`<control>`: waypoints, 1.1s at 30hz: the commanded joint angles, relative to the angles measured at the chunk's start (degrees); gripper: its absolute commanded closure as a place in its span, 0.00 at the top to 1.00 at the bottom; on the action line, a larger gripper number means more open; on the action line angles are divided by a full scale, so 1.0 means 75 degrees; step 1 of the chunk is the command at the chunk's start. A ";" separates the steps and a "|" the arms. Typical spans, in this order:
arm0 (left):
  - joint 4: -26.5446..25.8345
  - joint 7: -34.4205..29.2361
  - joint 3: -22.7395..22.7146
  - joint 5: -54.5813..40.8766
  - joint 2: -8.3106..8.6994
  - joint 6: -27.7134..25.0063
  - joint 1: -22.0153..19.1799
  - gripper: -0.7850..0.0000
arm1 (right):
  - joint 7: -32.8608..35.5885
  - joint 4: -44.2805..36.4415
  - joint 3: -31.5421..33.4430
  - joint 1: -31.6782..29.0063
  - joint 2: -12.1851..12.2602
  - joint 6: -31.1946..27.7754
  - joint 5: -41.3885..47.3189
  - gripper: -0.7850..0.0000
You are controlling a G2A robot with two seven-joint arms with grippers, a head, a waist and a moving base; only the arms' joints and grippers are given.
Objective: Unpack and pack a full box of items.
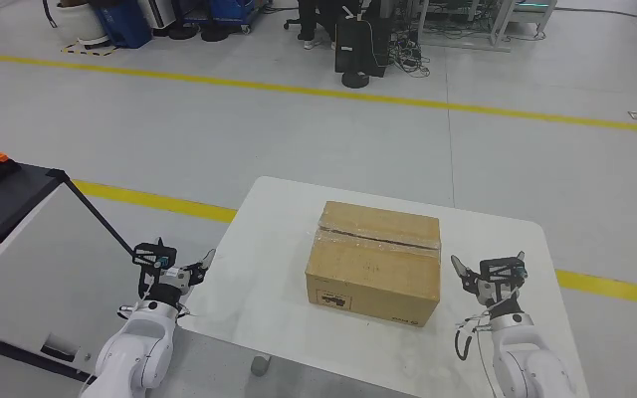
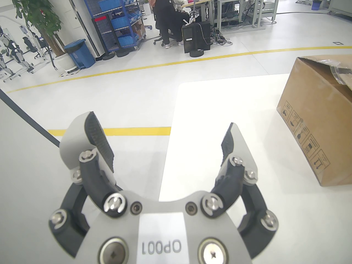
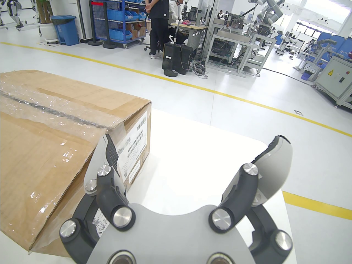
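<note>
So the cardboard box [image 1: 373, 262] sits mid-table [image 1: 269, 289], clear tape along its top seam (pretty crinkled). The left gripper [image 2: 162, 127] hangs at the table's left edge and the right gripper [image 3: 192, 141] near the right edge, just beside the box, both spread wide, holding nothing.

— What are we looking at underneath everything?
— A white table [image 1: 261, 249] with rounded corners, on a pale floor [image 1: 418, 149] crossed by yellow lines [image 1: 299, 90].
— And further back?
— A blue shelf rack [image 2: 118, 20] loaded with blue trays [image 2: 110, 3]. Near it, a blue waste bin [image 2: 79, 53] stands just beside a potted plant [image 2: 35, 9].
— Anything else?
— A black computer tower [image 2: 192, 38] stands on the floor near metal workbenches [image 2: 239, 9], with cables [image 2: 222, 41] trailing beneath them.
</note>
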 commanded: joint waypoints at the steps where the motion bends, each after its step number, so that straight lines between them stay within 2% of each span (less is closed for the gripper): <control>1: 0.0000 0.0000 0.0000 0.0000 0.0000 0.0000 0.0000 1.00 | 0.0000 0.0000 0.0000 0.0000 0.0000 0.0000 0.0000 1.00; 3: -0.0010 -0.0027 0.0022 0.0002 0.0000 -0.0050 0.0003 1.00 | 0.0000 0.0000 0.0000 0.0000 0.0000 0.0000 0.0000 1.00; 7: -0.0337 -0.0589 0.0113 0.0185 0.0009 -0.0325 -0.0062 1.00 | 0.0000 0.0000 0.0000 0.0000 0.0000 0.0000 0.0000 1.00; 14: -0.1183 -0.2422 0.0585 -0.0388 0.0005 -0.1279 -0.0372 1.00 | 0.0000 0.0000 0.0000 0.0000 0.0000 0.0000 0.0000 1.00; 19: -0.1505 -0.4039 0.0895 -0.1596 -0.0010 -0.1814 -0.1004 1.00 | 0.0000 0.0000 0.0000 0.0000 0.0000 0.0000 0.0000 1.00; 23: -0.1535 -0.5280 0.1028 -0.3177 -0.0021 -0.2067 -0.1465 1.00 | 0.0000 0.0000 0.0000 0.0000 0.0000 0.0000 0.0000 1.00; 33: -0.1535 -0.5280 0.1028 -0.3177 -0.0021 -0.2067 -0.1465 1.00 | 0.0000 0.0000 0.0000 0.0000 0.0000 0.0000 0.0000 1.00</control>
